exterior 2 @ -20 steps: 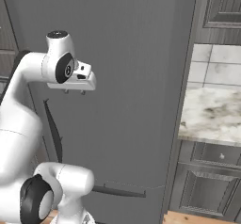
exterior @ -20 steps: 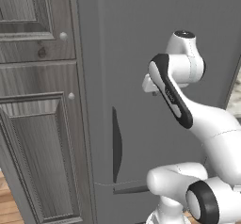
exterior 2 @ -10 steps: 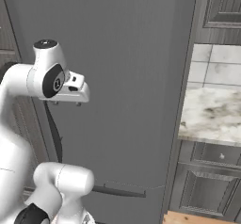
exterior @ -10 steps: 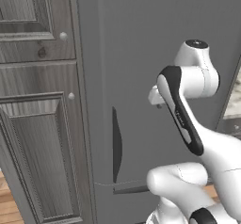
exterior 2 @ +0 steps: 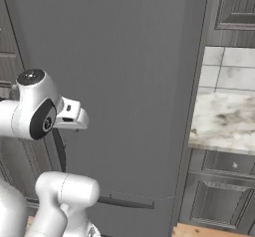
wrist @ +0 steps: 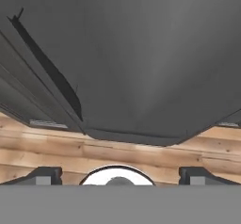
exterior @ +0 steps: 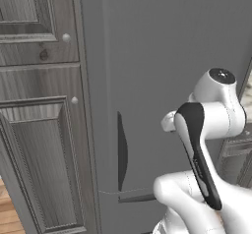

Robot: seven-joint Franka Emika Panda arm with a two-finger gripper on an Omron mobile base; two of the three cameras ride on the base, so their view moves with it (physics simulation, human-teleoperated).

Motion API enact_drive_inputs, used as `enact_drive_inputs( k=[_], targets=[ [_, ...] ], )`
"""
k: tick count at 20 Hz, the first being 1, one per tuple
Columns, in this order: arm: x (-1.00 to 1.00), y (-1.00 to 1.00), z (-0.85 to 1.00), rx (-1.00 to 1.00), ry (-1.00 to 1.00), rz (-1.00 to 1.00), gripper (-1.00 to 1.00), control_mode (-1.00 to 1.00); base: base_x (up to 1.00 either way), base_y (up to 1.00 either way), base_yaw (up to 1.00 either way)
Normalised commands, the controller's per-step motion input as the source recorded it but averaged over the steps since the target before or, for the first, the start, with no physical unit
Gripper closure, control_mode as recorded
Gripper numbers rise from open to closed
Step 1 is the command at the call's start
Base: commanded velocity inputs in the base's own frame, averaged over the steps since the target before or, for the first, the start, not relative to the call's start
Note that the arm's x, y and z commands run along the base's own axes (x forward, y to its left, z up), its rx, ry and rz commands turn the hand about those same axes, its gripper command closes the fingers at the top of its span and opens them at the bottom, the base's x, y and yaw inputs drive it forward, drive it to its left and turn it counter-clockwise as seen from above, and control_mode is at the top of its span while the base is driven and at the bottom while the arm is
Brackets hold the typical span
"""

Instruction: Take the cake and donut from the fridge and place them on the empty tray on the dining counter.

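Note:
The fridge [exterior: 162,56] is a tall plain grey appliance with its door shut, also filling the middle of the right base view [exterior 2: 114,57]. Its dark vertical handle [exterior: 121,152] runs down the door's left edge, and the hand view sees that handle [wrist: 52,70] as a slanted dark strip. My arm is folded in front of the door, the hand [exterior 2: 74,116] pointing toward it but well short of the handle. My gripper [wrist: 120,175] is open, its fingertips [wrist: 44,175] set wide apart with nothing between them. The cake and donut are hidden behind the door. The tray and dining counter are out of view.
Grey wood-panelled cabinets [exterior: 34,130] stand directly left of the fridge. To its right sits a marble-topped counter [exterior 2: 224,124] with tiled wall behind and dark drawers [exterior 2: 219,201] below. Wooden floor [wrist: 117,150] lies under the fridge.
The arm has folded down and back toward the base, so the wrist sits lower and further from the door. The fridge and the camera have stayed put.

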Motion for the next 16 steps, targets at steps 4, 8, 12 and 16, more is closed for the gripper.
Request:
enact_drive_inputs(
  k=[4,8,12,16],
  targets=[
    [-0.50,0.00,-0.29,0.00,-0.12,0.00,-1.00,-1.00,0.00,0.00,0.00],
    [-0.47,0.00,-0.29,0.00,-0.14,0.00,-1.00,-1.00,0.00,0.00,0.00],
    [-0.11,0.00,-0.07,0.00,-0.03,0.00,-1.00,1.00,-0.31,0.00,0.00],
    [0.00,0.00,0.00,0.00,0.00,0.00,-1.00,1.00,-0.41,0.00,0.00]
  ],
)
